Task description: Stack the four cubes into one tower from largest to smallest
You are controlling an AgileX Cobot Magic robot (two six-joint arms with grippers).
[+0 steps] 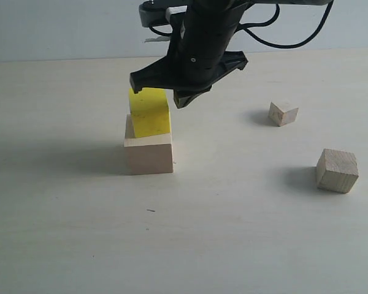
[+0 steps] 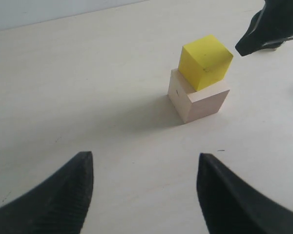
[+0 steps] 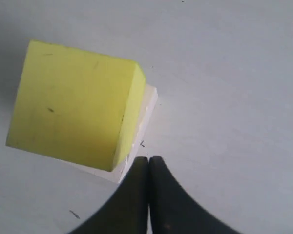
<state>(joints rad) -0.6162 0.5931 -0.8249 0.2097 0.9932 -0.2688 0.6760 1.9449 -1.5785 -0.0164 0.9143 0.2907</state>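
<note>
The right gripper (image 3: 148, 160), jaws pressed together, hangs just beside the yellow cube (image 1: 150, 114) sitting skewed atop the large pale wooden cube (image 1: 149, 154); a sideways swing could topple it. The left gripper (image 2: 144, 163) stands spread, well apart

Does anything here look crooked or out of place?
Yes. The bright yellow cube sits off-centre on the large pale wooden cube, crowded toward one corner and seemingly slightly turned, so their edges do not line up.

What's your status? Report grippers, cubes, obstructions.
Right gripper shut, empty; left gripper open, empty. Bright yellow cube sits on large pale wooden cube. Medium grainy wooden cube, small wooden cube unstacked, unobstructed.
</note>
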